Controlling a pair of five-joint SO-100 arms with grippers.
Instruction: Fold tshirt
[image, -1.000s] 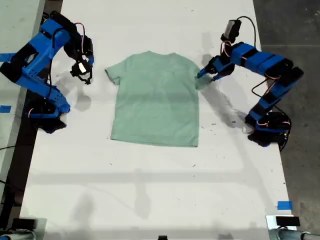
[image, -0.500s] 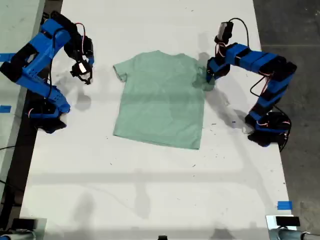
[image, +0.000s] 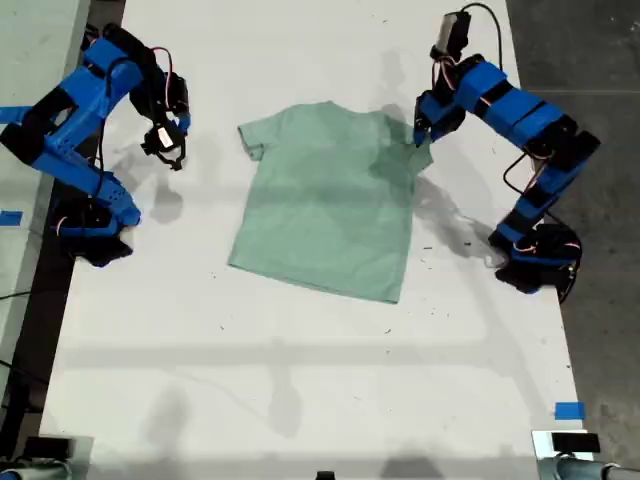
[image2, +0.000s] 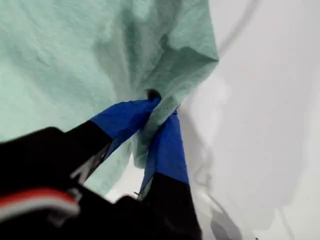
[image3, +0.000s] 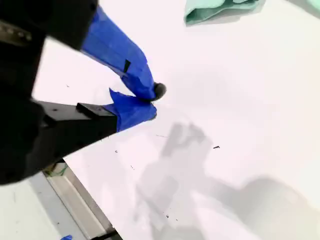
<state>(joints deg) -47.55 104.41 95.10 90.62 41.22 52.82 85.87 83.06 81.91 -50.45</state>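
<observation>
The pale mint-green tshirt (image: 325, 200) lies mostly flat on the white table (image: 300, 380), collar toward the far edge. My first gripper (image: 420, 135) is shut on the sleeve at the exterior view's right and holds it bunched and raised a little off the table. In the first wrist view its blue fingers (image2: 125, 117) pinch a fold of the tshirt (image2: 75, 50), with my first gripper (image2: 161, 105) closed tight. My second gripper (image: 172, 155) hangs shut and empty at the exterior view's left, apart from the other sleeve. The second wrist view shows my second gripper (image3: 152, 102) above bare table and a tshirt (image3: 220, 10) edge beyond.
Blue tape marks (image: 568, 410) sit near the table's front corner at the exterior view's right, and another (image: 8, 217) off the exterior view's left edge. Dark floor (image: 600, 60) borders the table at the exterior view's right. Both arm bases stand at the table's sides.
My first gripper closed on the sleeve, rose and drew it toward the exterior view's right. The whole tshirt slid that way and skewed slightly. The second arm stayed still.
</observation>
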